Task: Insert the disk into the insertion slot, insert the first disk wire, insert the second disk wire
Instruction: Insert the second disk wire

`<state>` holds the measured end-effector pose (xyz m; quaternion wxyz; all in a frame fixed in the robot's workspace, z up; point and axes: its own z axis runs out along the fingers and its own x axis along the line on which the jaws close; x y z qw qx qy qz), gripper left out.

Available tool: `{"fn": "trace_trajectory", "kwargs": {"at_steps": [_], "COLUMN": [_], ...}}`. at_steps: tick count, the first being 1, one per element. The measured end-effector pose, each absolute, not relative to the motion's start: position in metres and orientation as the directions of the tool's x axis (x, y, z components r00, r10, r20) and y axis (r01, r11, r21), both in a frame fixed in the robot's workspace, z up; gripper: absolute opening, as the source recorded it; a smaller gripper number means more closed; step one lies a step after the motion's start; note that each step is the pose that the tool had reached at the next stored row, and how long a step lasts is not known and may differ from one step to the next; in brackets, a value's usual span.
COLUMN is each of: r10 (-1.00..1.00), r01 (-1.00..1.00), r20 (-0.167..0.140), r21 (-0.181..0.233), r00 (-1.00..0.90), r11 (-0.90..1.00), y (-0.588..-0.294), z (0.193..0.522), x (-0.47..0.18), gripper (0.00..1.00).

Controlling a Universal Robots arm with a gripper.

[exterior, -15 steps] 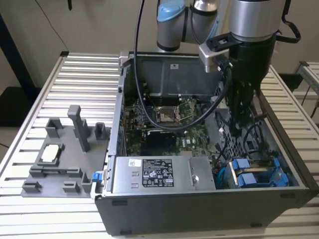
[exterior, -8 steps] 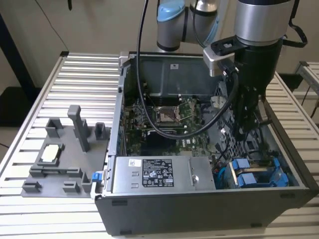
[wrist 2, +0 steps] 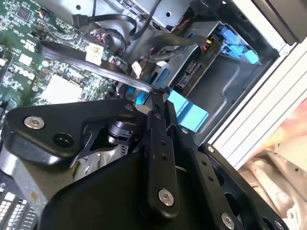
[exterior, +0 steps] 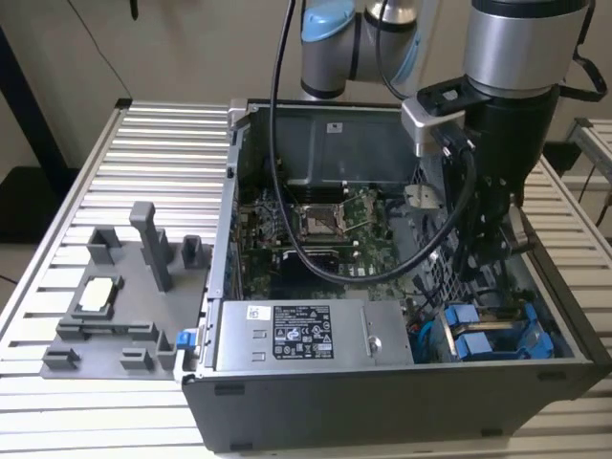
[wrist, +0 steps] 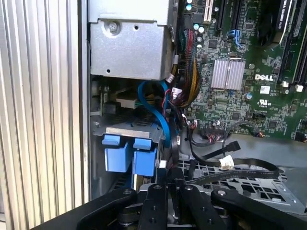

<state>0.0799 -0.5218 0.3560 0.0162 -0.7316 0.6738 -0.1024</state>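
Gripper (wrist: 173, 184) hangs in computer case (exterior: 382, 402) near drive cage (wrist: 129, 129) holding blue carriers (wrist: 117, 155)

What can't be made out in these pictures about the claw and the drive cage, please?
1. In both wrist views: whether the claw holds anything; its own black links cover the tip.
2. In the exterior view: how deep the blue carriers sit in the drive cage; they are too small there.

arm (exterior: 512, 57) reaching straight down, wrist vertical, gripper (wrist 2: 158, 98) narrow, fingers pinched together
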Motion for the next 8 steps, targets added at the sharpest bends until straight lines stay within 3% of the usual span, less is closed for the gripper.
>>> {"fn": "trace_trajectory", "kwargs": {"at_steps": [8], "r10": [-0.989], "r01": [-0.985], "r20": [0.127], "r21": [-0.148], "r00": [0.073], "r11": [-0.092], "y": [-0.534], "z": [0.356], "x": [0.089], "gripper": [0.16]}}
